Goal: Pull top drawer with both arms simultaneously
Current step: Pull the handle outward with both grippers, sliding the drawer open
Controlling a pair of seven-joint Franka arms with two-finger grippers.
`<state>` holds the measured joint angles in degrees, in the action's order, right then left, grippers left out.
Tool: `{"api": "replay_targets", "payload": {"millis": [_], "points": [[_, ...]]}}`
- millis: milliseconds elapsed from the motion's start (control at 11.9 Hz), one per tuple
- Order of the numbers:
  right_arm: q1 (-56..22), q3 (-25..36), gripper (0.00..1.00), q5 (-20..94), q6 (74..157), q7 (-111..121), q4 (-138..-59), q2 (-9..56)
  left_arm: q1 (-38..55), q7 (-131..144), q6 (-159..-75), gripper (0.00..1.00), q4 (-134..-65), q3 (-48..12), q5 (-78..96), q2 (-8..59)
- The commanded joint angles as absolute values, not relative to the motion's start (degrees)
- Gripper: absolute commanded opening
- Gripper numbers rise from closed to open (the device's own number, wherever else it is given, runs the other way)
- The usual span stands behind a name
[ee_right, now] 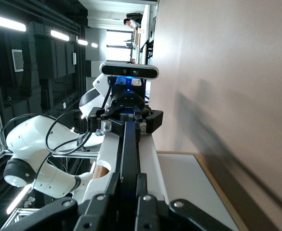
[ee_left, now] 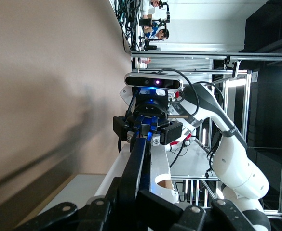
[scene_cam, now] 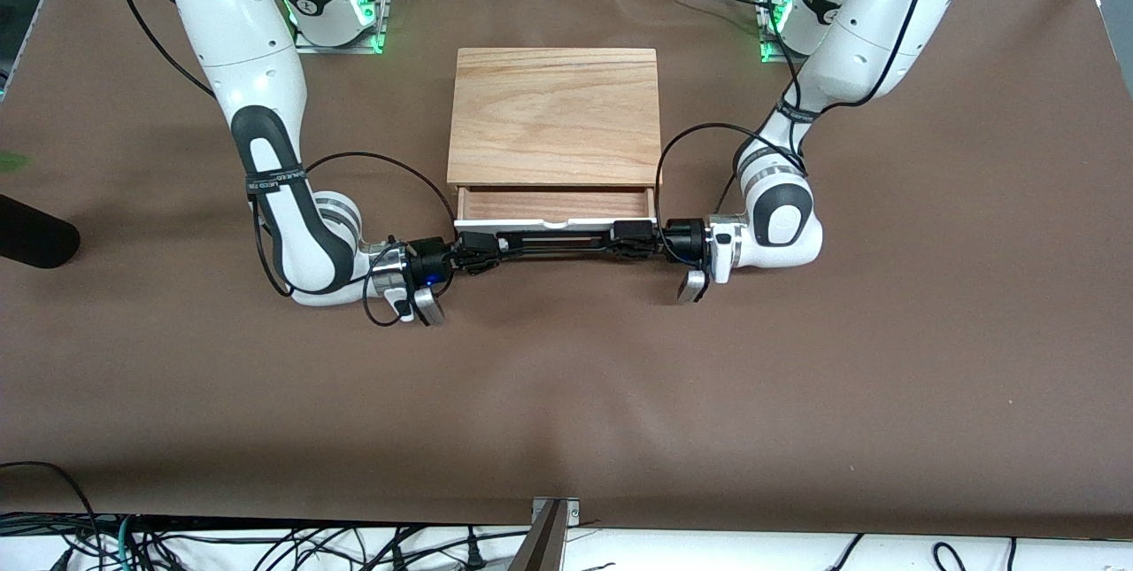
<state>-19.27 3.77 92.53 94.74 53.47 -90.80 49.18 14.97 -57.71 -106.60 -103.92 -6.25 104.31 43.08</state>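
My right end effector (scene_cam: pixel 472 254) is clamped on the handle (scene_cam: pixel 556 243) at the end nearer the right arm's side of the table. The drawer (scene_cam: pixel 556 204) sits under the cabinet top (scene_cam: pixel 556 115), pulled out partway, with a strip of its wooden floor showing. My left end effector (scene_cam: pixel 639 242) is closed on the handle's other end. Both wrist views look straight down the bar at the partner's fingers, so the two grips seem square to it, though I can't quite see how deep each pad sits.

To do this pull well, I want both arms drawing toward the front camera at the same rate, keeping the bar parallel to the cabinet's front edge; if either leads, the drawer will likely skew and bind in its slides. I'd hold the wrists level and not lift.

The table (scene_cam: pixel 566 394) in front of the drawer is bare brown cover right down to its near edge, so there's plenty of travel. The forearms lie low and outboard, clear of the cabinet sides.
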Motion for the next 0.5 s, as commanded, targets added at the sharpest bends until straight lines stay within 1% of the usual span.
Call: {"api": "replay_targets", "payload": {"millis": [0, 419], "points": [[-16.88, 3.69, 0.01, 94.39, 97.12, 50.37, -83.95, 51.32, 16.35, -52.31, -109.16, 0.00, -100.38, -4.31, 103.10, 46.32], [-16.26, 3.69, 0.01, 94.39, 99.13, 49.04, -80.07, 53.26, 16.70, -46.24, -109.16, 0.00, -95.37, -1.32, 103.10, 48.42]]}}
